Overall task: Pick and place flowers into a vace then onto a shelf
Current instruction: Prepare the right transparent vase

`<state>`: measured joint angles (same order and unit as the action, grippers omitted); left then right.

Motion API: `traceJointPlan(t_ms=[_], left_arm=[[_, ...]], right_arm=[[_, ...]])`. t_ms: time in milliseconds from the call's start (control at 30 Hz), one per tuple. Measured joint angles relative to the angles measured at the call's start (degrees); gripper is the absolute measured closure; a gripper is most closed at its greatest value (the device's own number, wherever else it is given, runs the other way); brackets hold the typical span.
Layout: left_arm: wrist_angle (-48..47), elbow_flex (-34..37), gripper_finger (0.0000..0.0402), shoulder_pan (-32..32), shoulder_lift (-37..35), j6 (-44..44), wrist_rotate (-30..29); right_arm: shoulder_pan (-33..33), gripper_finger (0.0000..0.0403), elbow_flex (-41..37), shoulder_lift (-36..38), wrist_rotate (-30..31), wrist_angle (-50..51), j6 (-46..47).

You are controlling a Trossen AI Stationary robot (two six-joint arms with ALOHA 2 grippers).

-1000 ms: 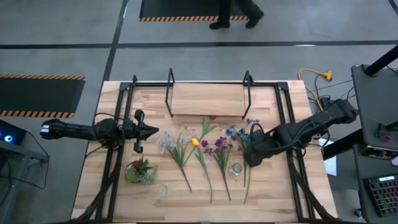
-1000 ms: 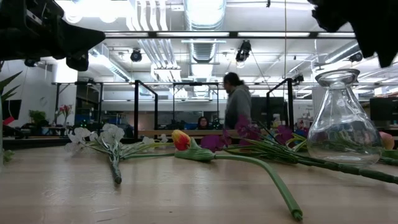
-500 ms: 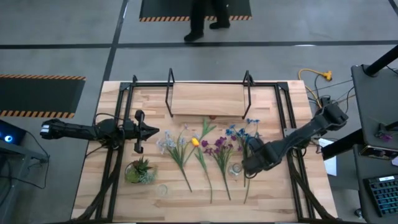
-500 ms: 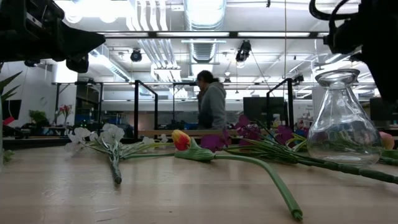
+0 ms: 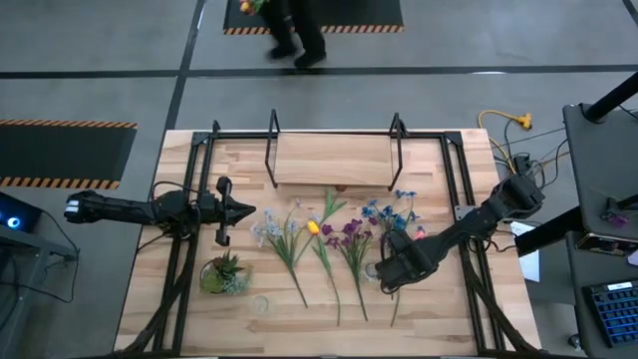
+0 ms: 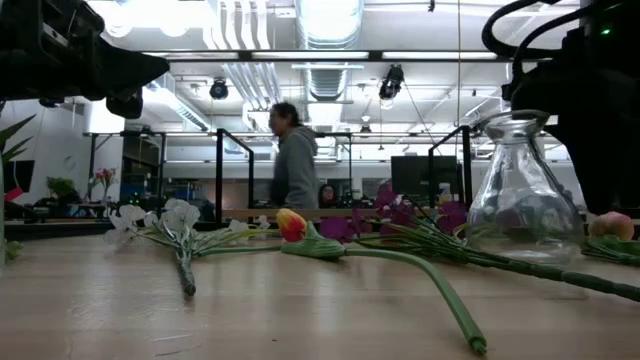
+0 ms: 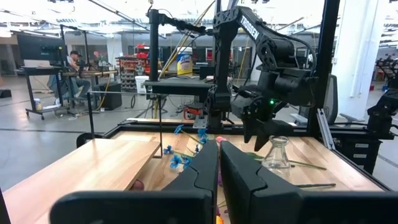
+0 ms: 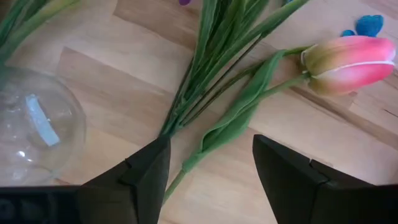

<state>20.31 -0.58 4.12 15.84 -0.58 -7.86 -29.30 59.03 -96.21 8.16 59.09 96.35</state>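
Two dark jointed arms, black cables looping; markings seemingly white lettering, blurred.

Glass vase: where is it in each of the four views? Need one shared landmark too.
High view: the vase sits lower centre-right, just left of the right gripper.
Low view: right side, upright on the table, at.
Left wrist view: right of centre, below the other arm, at.
Right wrist view: far left edge, at.
Shared landmark: the pink tulip, beside the vase, also at.

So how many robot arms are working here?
2. The left gripper, shut, waits on the left side near the white flowers. The right gripper, open, hangs low over a pink tulip beside the glass vase. No others show.
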Motion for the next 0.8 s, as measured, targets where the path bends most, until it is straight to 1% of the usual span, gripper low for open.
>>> traceJointPlan(t_ms=[200, 600, 800], left_arm=[[0.0, 0.0, 0.0402, 0.0, 0.0, 0.0, 0.0], [0.0, 0.0, 0.0402, 0.0, 0.0, 0.0, 0.0], [0.0, 0.0, 0.0402, 0.0, 0.0, 0.0, 0.0]], right_arm=[[-0.6, 0.0184, -1.6, 1.5, 1.8, 0.5, 2.7], [-4.8, 0.0184, -3.4, 2.2, 3.9, 0.9, 10.0], [-5.6, 0.0184, -3.5, 2.4, 5.3, 0.9, 10.9]])
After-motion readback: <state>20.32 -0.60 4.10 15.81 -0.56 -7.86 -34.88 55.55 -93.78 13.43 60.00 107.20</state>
